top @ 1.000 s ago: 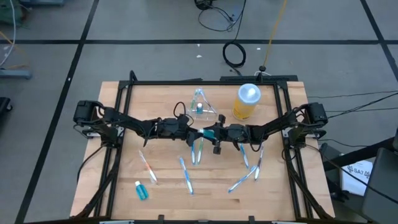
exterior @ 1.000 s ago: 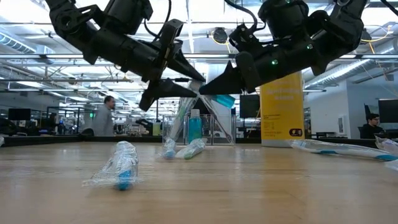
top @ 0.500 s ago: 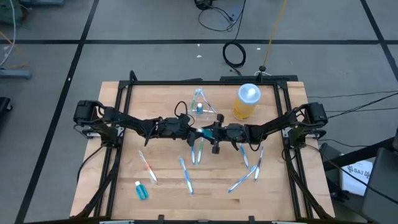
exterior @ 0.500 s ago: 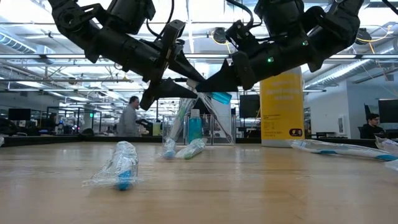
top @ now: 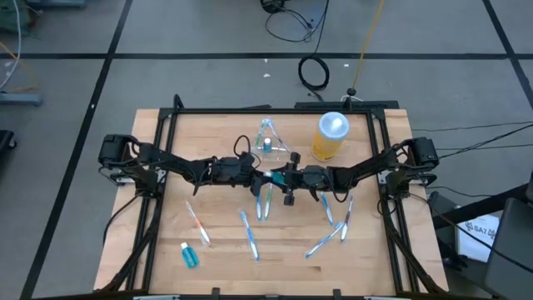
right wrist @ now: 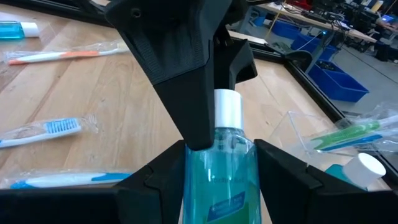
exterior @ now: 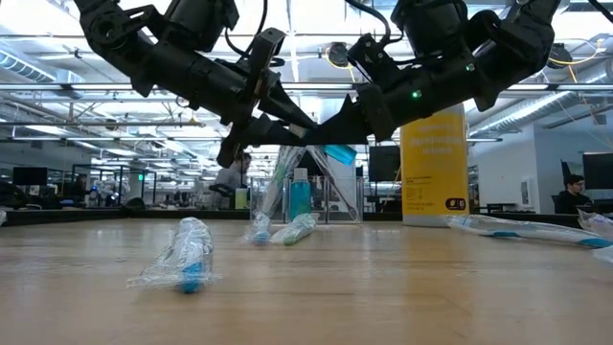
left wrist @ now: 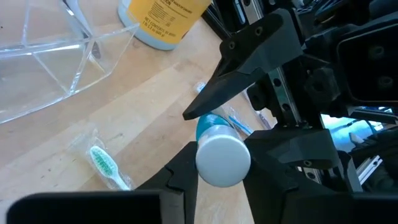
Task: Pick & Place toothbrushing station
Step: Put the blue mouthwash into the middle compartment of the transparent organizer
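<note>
1 see-through toothbrushing station stands toward the far edge of the table, about midway along it and just beside the yellow jar. It already holds a green toothbrush and a small blue bottle.

Nearer the table's middle, the 2 arms meet above the wood. The right gripper is clamped on the body of a blue mouthwash bottle. The left gripper has its fingers pressed to either side of the bottle's white cap, so both appear to hold it at once.

Several wrapped toothbrushes lie on the near half of the table, 1 of them right under the handover.

The danger, as I judge it, lies in the exchange. If the right jaws let go before the left grip on the smooth round cap is firm, the bottle could twist or drop onto the brushes below. Carried by the cap alone it may swing, and could knock the light station or the jar beside it.
</note>
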`<state>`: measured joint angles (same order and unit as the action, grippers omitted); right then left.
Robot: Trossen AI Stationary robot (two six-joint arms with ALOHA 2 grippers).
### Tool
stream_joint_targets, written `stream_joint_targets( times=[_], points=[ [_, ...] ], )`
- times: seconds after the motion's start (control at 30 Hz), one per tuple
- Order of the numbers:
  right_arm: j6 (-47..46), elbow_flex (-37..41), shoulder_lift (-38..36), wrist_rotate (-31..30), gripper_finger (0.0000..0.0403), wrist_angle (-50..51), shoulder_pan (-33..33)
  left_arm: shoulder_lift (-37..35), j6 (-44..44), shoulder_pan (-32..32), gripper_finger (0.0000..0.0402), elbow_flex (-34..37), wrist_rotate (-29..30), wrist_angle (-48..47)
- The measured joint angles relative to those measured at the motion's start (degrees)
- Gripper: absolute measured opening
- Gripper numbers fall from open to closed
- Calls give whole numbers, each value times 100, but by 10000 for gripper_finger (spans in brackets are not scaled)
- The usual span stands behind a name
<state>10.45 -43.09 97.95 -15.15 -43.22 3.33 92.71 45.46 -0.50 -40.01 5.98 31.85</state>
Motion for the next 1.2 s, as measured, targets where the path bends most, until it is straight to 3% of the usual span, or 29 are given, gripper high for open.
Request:
stream_joint_targets(
  times=[0.2,0.33,0.7,1.07,1.2],
  points=[
    [83,0,0,17,164,16,-2,0,-75,-132,155,0,-112,19],
    [101,0,0,23,164,19,-2,0,-73,-174,164,0,-147,22],
    [140,0,0,-8,166,23,-4,-4,-203,-200,91,0,-186,42],
    [121,0,-185,-873,225,45,241,-93,-469,-279,94,2,-328,-77],
    [96,-2,-609,-1262,242,755,402,-452,-764,-462,94,-82,-333,-382]
  ],
)
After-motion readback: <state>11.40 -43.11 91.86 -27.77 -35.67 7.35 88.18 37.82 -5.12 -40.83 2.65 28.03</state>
